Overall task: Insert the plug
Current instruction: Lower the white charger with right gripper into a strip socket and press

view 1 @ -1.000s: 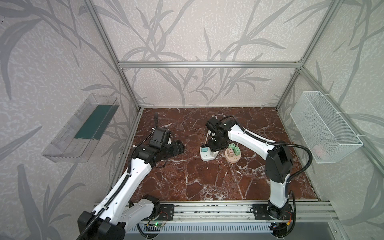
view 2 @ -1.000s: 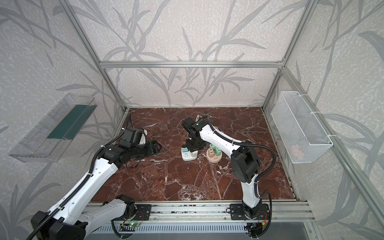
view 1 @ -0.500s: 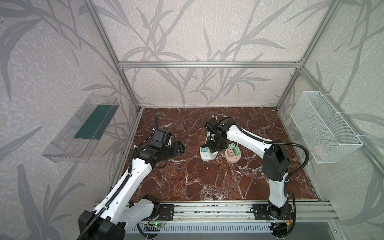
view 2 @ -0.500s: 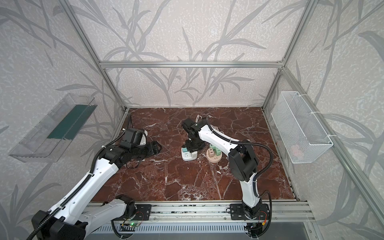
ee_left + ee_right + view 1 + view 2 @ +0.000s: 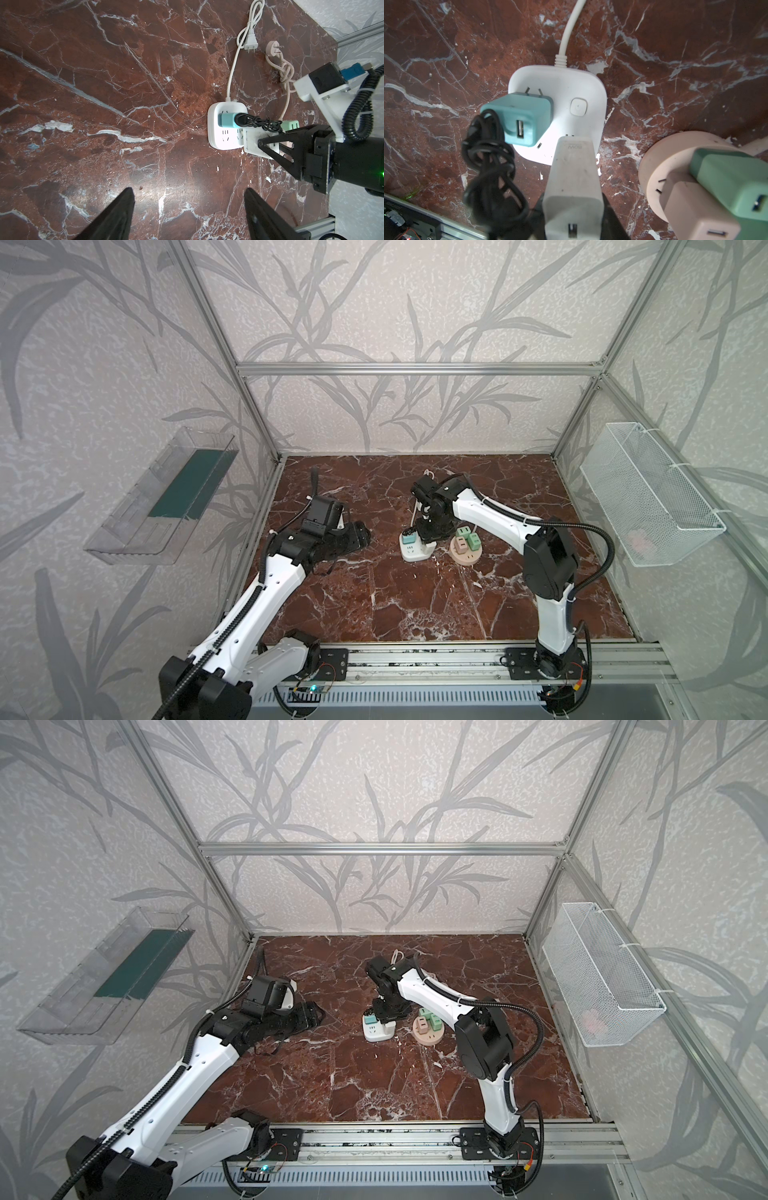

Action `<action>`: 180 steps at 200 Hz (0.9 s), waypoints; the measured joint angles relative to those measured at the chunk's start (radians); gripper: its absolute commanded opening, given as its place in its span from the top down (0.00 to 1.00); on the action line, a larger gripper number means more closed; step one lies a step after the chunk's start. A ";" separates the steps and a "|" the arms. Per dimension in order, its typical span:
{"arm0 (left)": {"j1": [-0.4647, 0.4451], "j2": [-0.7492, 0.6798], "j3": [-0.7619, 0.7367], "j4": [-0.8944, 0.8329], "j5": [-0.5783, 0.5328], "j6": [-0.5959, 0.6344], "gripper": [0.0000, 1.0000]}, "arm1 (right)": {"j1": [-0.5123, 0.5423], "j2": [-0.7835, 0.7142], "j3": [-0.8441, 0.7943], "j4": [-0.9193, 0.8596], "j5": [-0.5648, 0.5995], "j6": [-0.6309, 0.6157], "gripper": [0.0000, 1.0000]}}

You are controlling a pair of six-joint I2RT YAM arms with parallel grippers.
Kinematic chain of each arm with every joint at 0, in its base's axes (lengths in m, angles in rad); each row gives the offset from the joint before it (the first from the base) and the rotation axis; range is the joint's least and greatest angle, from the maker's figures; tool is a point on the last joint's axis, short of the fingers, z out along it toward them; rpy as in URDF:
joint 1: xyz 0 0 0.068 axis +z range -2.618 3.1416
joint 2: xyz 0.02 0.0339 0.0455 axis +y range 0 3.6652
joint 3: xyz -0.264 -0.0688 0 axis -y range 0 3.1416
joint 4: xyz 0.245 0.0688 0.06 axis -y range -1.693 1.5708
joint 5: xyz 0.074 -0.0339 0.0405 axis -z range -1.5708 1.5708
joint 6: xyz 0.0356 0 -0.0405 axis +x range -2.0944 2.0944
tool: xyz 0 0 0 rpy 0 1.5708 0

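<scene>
Right gripper (image 5: 573, 220) clamps the white plug (image 5: 574, 178), its tip meeting the white power strip (image 5: 560, 87). Both wrist views show this contact; the top views hide it. A teal charger (image 5: 519, 118) and black cable (image 5: 488, 166) crowd alongside. The right arm points steeply down. The left gripper (image 5: 188, 191) hovers wide open and empty, well apart.

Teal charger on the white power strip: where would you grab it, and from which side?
I'd pinch the teal charger by its two broad flat sides, coming straight down from above: it stands prongs-down on the strip, sides bare. Stay clear of the top corner where the black cable loops out.
</scene>
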 measured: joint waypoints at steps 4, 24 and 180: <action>0.000 0.001 0.000 0.000 0.000 0.000 0.19 | 0.000 0.000 0.000 0.001 0.000 0.000 1.00; 0.000 0.003 -0.001 0.001 0.000 0.000 0.19 | 0.000 0.002 0.000 0.007 0.000 0.000 1.00; 0.000 0.024 -0.027 0.036 0.006 0.018 0.19 | 0.000 0.100 0.133 -0.076 -0.006 -0.015 1.00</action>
